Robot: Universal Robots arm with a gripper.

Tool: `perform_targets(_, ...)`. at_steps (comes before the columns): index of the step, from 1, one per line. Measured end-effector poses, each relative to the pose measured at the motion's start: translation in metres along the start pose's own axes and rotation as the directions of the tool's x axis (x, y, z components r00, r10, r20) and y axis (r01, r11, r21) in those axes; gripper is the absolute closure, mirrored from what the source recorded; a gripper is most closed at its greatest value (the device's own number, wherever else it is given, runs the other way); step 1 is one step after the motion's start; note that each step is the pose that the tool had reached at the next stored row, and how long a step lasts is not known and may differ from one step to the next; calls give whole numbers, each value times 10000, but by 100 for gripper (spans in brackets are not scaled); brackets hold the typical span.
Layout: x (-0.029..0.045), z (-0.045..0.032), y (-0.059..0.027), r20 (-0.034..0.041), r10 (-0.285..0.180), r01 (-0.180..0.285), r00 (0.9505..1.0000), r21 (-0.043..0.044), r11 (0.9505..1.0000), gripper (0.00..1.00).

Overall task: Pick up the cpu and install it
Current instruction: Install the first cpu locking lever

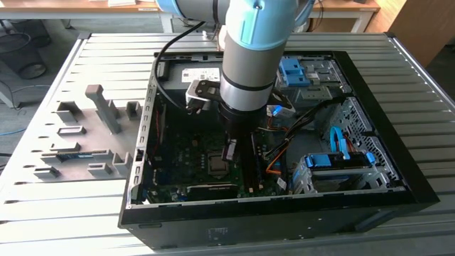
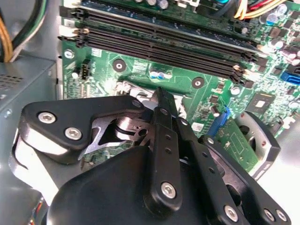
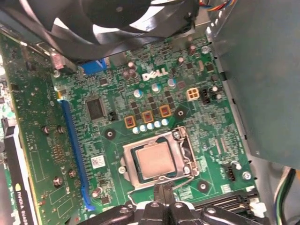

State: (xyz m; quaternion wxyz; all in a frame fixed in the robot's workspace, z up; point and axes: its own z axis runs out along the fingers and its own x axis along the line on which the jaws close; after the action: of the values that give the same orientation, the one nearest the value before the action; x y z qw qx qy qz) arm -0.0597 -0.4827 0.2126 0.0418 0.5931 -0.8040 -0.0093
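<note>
The open computer case (image 1: 398,176) lies flat on the slatted metal table (image 1: 92,64), and the arm (image 1: 249,58) reaches straight down into it. Under the gripper (image 1: 238,154) spreads the green motherboard (image 3: 122,93), with the grey power-supply box (image 3: 262,79) off to one side of it and a black fan (image 3: 126,18) on the far side of the board from the fingers. Just past the fingers in the second wrist view run the long black memory slots (image 2: 164,44). In the first wrist view the dark socket frame (image 3: 185,154) sits right ahead of the fingertips (image 3: 164,199), and the cpu (image 3: 153,160) lies flat inside it, silvery face up, seated in the socket. The fingertips are pressed together with nothing between them, just short of the frame's edge and apart from the chip.
</note>
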Motion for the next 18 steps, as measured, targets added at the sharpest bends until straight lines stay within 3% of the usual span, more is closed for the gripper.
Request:
perform_targets(3,25,11,-8,-73,-5,6,10000,21,10000,90)
perform_targets(10,57,34,-20,-333,-14,17,9994,103,9999,90)
perform_targets(18,71,66,-35,-344,-17,20,9994,106,9999,90)
